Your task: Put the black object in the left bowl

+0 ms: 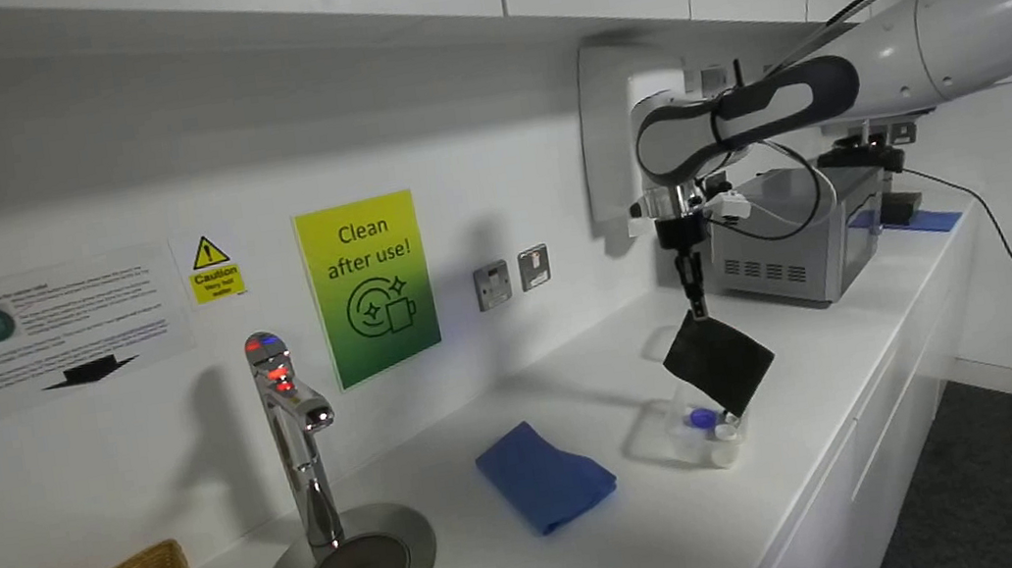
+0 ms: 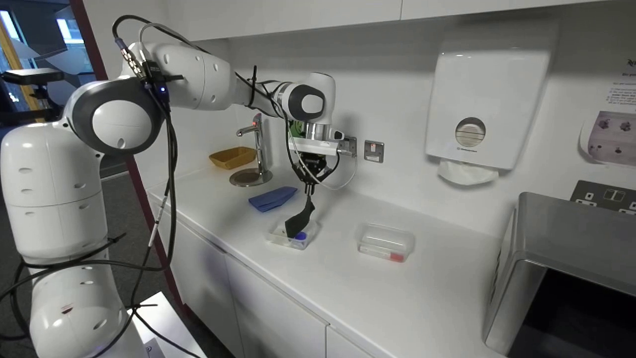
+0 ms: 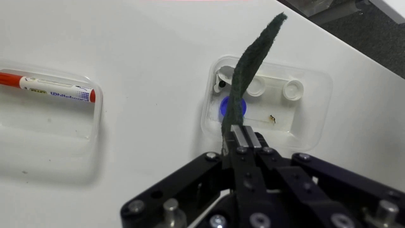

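Nearest in the wrist view, the claw [image 3: 243, 127] has its jaws drawn together, pinching the black object [image 3: 250, 65] near its top corner; an exterior view shows the piece hanging from there as a tilted, fairly flat square. In the wrist view it appears almost edge-on, running from the claw toward one o'clock. It should be light and soft, though it seems to have enough body to hang as a sheet rather than crumple. The fuzzy, uneven edge suggests felt or sponge: little risk of slipping, nothing to break. The corner is a sound hold for lowering, since the opposite corner can land first and the rest fold after it; a hold midway along an edge would probably hang shorter and swing less.

Below, its middle toward one o'clock from the claw, lies the left bowl [image 3: 269, 103], with a blue cap [image 3: 224, 106] and white caps [image 3: 293, 90] inside. The piece hangs over it, and whether they touch I cannot tell. Looking about as wide as the bowl, it may drape across the rim if let go high, so centring it low seems wise.

Farther off, at nine o'clock, a second container [image 3: 47, 122] on the table [image 3: 152, 79] holds a red marker [image 3: 53, 88]. In an exterior view, the blue pad [image 1: 548, 476] lies at eight o'clock from the piece, apart from the bowl; beyond it, at nine, stands the tap [image 1: 296, 442].
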`<state>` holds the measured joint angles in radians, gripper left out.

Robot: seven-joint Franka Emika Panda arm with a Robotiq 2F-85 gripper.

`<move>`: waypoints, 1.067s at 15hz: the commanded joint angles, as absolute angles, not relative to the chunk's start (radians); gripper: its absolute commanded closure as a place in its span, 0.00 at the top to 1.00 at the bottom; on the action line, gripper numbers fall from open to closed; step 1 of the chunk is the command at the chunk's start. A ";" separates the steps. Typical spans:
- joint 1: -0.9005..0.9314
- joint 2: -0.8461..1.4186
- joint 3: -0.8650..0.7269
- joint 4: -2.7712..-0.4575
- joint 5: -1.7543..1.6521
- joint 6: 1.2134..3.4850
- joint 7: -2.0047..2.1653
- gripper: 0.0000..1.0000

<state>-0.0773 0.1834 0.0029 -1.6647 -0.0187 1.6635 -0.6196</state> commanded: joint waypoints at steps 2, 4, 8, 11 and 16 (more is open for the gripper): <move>-0.070 0.142 0.007 -1.686 -0.022 1.602 -0.641 0.00; -0.062 0.144 0.012 -1.687 -0.043 1.577 -0.651 0.00; -0.045 0.143 0.019 -1.703 -0.078 1.584 -0.667 0.00; -0.040 0.142 0.020 -1.706 -0.086 1.608 -0.681 0.00; -0.040 0.145 0.015 -1.664 -0.111 1.656 -0.679 0.00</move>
